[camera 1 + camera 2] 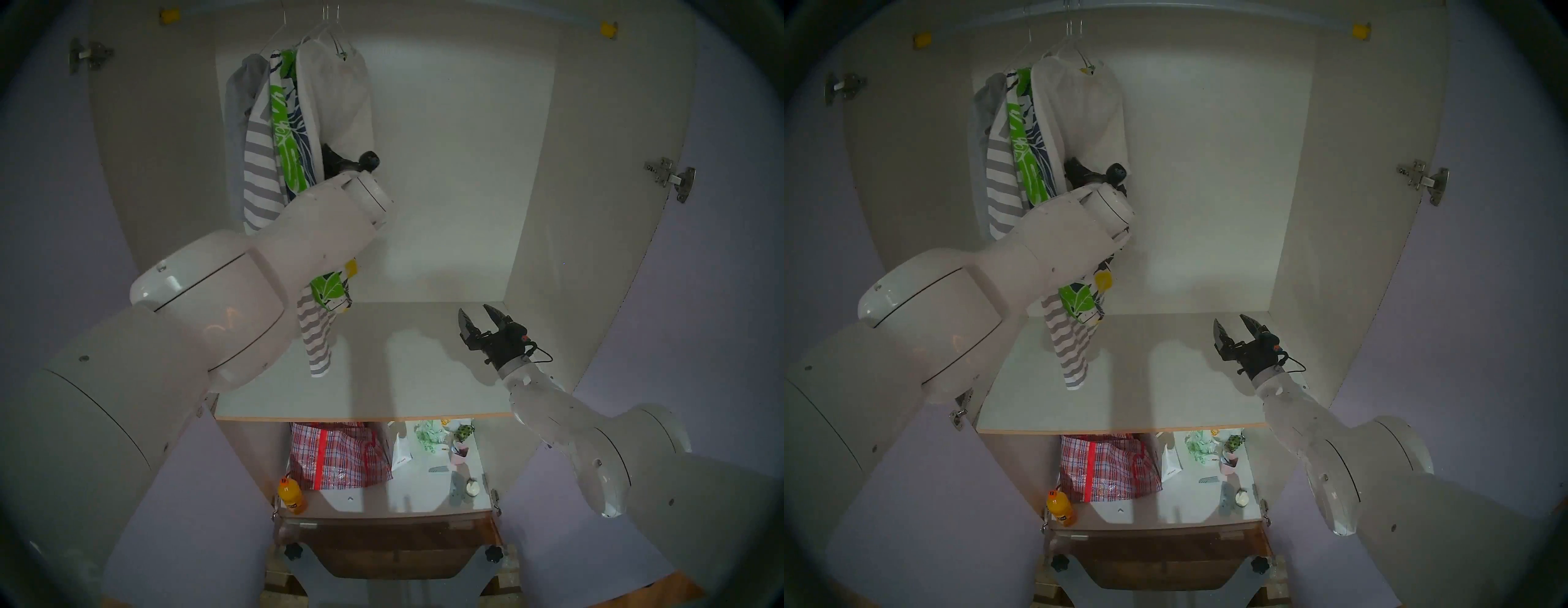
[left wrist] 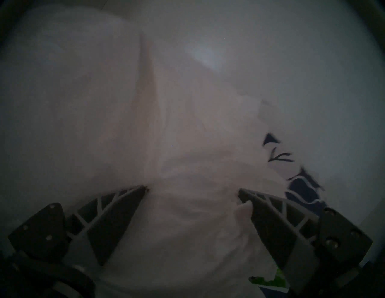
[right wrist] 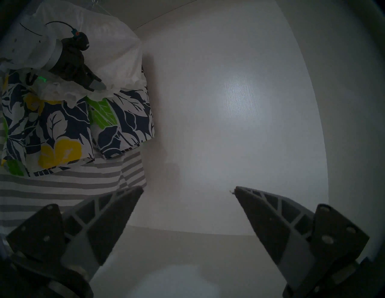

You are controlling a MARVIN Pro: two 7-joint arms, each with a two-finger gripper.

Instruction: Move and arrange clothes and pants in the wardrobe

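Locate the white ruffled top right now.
The white ruffled top hangs at the rail's left end, rightmost of the bunched garments, next to the floral shorts. The open left pincer is at its ruffled hem.

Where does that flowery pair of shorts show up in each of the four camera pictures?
Head stereo left: the floral shorts hang upper left, between the striped T-shirt and the white top.
Head stereo right: same spot, upper left.
Left wrist: only navy scraps at the right edge, behind white cloth.
Right wrist: left side, mid-height.
Shared landmark: the white top's ruffled hem, right against the shorts.
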